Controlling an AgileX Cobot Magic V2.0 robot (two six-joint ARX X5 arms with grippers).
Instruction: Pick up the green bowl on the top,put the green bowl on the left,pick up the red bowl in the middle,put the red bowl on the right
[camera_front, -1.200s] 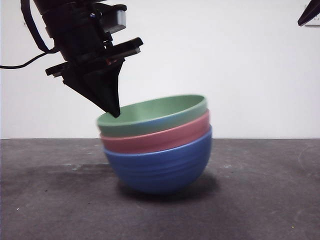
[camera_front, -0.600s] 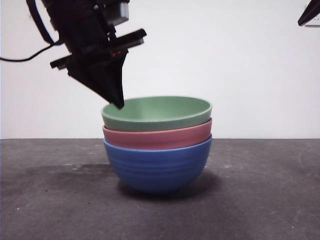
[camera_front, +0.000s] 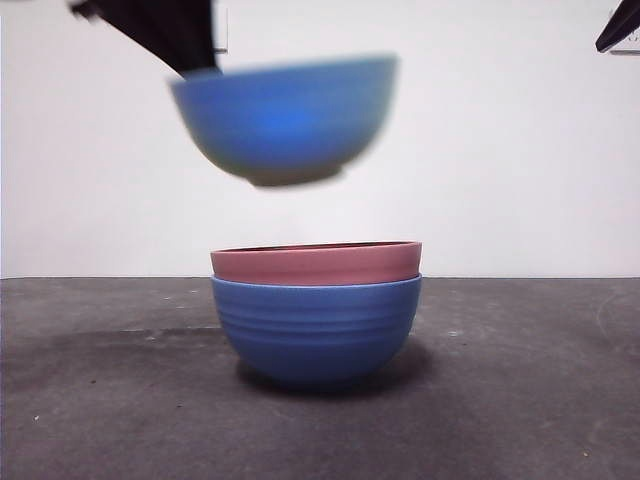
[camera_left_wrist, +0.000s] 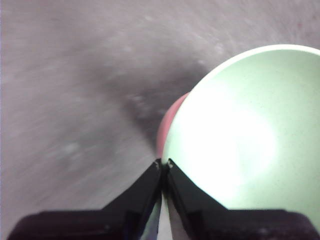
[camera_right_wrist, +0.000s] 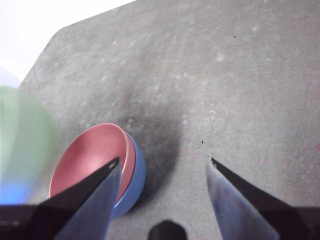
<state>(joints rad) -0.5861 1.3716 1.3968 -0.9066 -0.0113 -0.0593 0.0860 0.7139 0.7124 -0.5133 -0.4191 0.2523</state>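
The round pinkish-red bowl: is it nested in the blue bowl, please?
Nested: the round pinkish-red bowl sits inside the round blue bowl, rim showing.

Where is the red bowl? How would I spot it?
On the dark grey table stands one stack of bowls. The round matte pinkish-red bowl sits nested in the round ribbed blue bowl, only its rim band showing. It is the only pink one; the round pale green bowl hangs above it, pinched by the left claw, while the right claw waits open.
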